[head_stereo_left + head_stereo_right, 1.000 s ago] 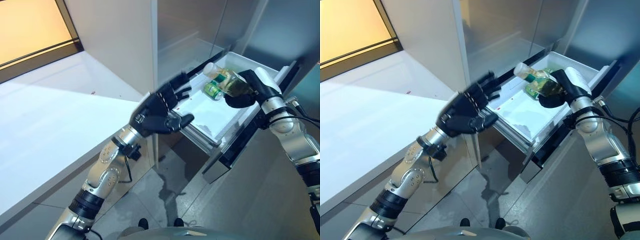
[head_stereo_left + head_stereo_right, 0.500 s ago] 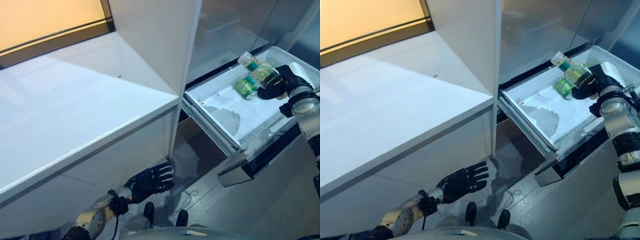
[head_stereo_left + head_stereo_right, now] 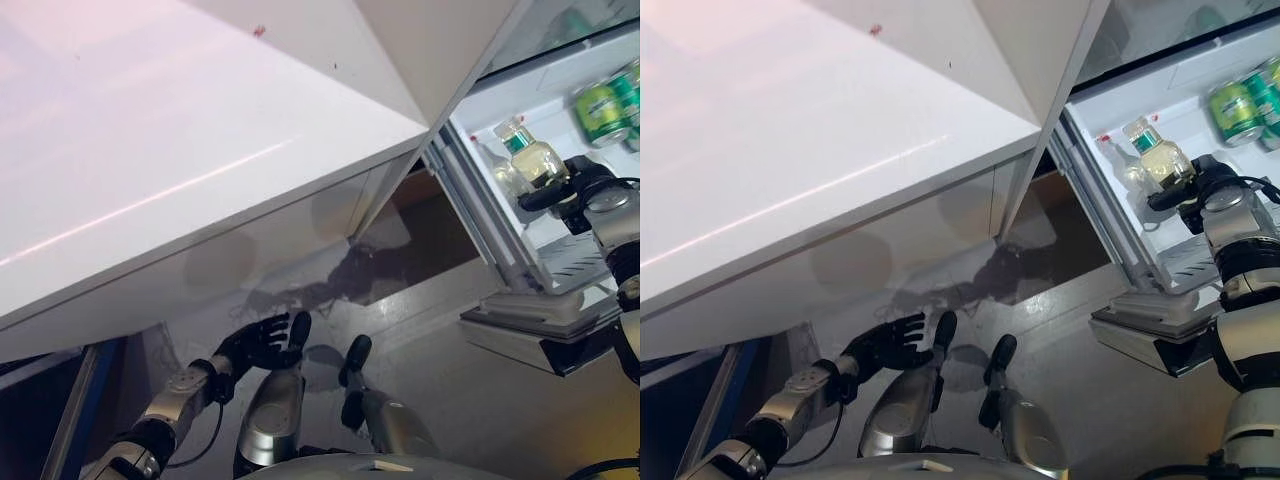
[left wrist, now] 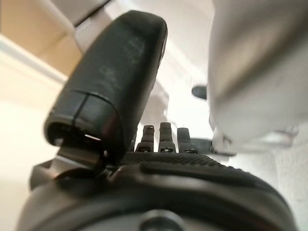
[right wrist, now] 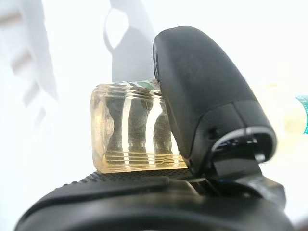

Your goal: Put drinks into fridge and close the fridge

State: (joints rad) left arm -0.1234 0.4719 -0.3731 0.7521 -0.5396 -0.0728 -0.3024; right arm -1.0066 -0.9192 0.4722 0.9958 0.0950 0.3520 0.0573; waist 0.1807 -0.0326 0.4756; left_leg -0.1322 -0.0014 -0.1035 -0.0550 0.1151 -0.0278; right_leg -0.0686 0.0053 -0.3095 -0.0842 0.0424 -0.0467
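My right hand (image 3: 585,192) is shut on a clear bottle (image 3: 533,156) of pale yellow drink with a white cap. It holds the bottle nearly flat inside the open white fridge (image 3: 497,98). In the right wrist view the thumb (image 5: 202,96) and fingers wrap round the bottle (image 5: 130,127). Green cans (image 3: 601,102) lie deeper in the fridge, beyond the bottle. My left hand (image 3: 256,345) hangs low near the floor, open and empty, far from the fridge; its straight fingers (image 4: 161,137) show in the left wrist view.
A broad white counter (image 3: 150,150) juts out on the left, its corner right beside the fridge opening. The fridge's pulled-out front (image 3: 535,320) sticks out below my right hand. Grey floor (image 3: 420,330) lies beneath.
The camera has swung down and the whole picture has shifted. My left hand has dropped from beside the fridge to low by the floor. My right hand still holds the bottle, now lower.
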